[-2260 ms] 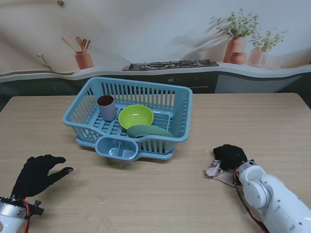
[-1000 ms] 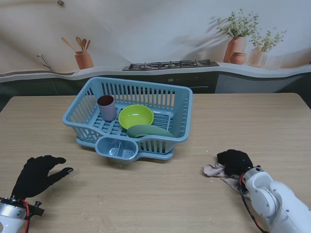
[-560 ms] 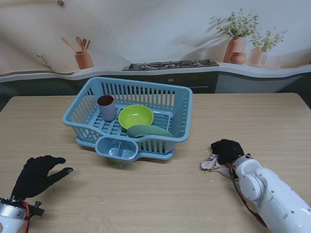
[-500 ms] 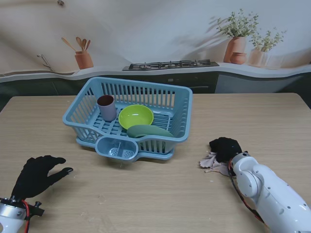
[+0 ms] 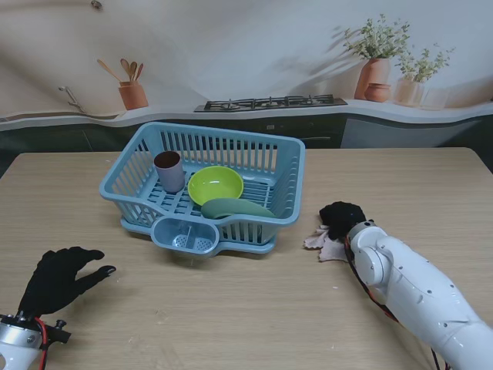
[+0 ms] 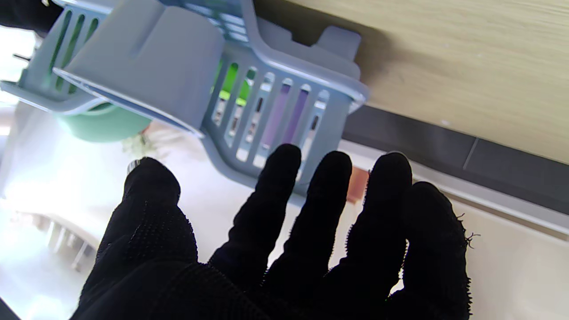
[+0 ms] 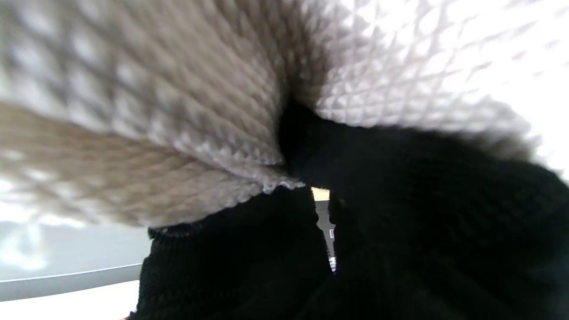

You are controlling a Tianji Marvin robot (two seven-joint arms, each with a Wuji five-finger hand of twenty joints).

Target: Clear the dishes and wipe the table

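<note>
Dishes racked in the blue drainer [image 5: 266, 158], wiping is in hand: the right hand [image 5: 342, 217] clamps a pale cloth [image 5: 322, 243] on the table [image 5: 231, 308], apparently pressing. Next, sweep bare wood. Left hand [image 5: 58, 277] idle, fingers apart.

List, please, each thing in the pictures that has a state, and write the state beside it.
Rack: on the table, loaded with dishes.
Cup: upright in the rack, at its left.
Yellow-green bowl: in the rack, mouth up, nothing visible inside.
Green dish: in the rack, leaning at the near wall.
Cloth: crumpled on the table under the right hand.
Right hand: shut on the cloth.
Left hand: open, fingers apart, holding nothing.
</note>
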